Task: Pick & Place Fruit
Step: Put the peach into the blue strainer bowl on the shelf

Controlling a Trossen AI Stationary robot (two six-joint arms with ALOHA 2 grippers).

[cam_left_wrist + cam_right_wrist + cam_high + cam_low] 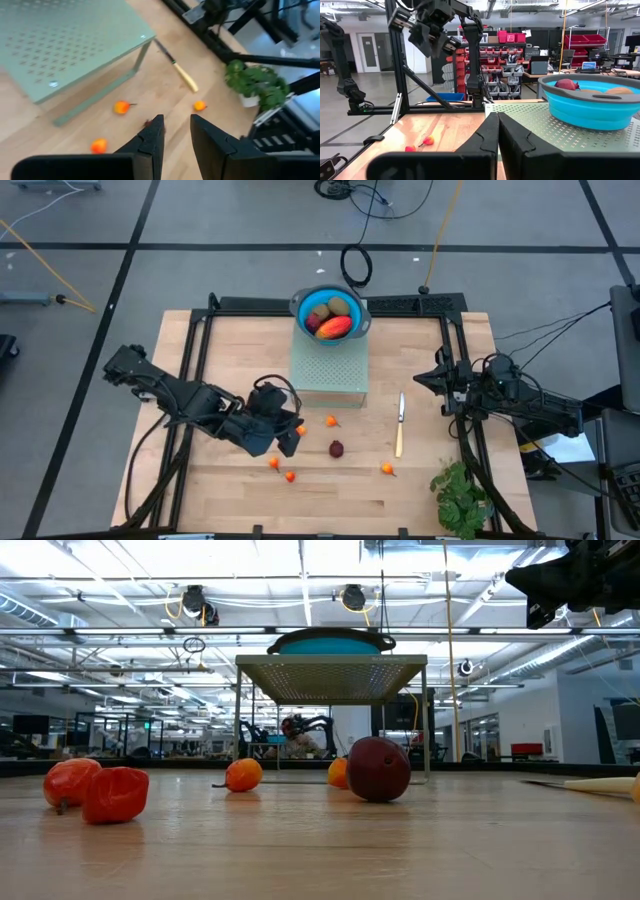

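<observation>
The round blue bowl (330,313) sits on the pale green perforated metal stand (329,368) at the table's far edge. It holds one red-orange mango (334,327), two brown kiwi-like ovals (339,306) and one dark-red piece. On the wooden table (220,500) lie one dark-red ball (337,448) and five visible small orange-red fruits (386,469), with clear wood between them. The left gripper (176,131) hangs above the loose fruit, fingers slightly apart, empty. The right gripper (497,131) waits by the right edge, fingers together.
</observation>
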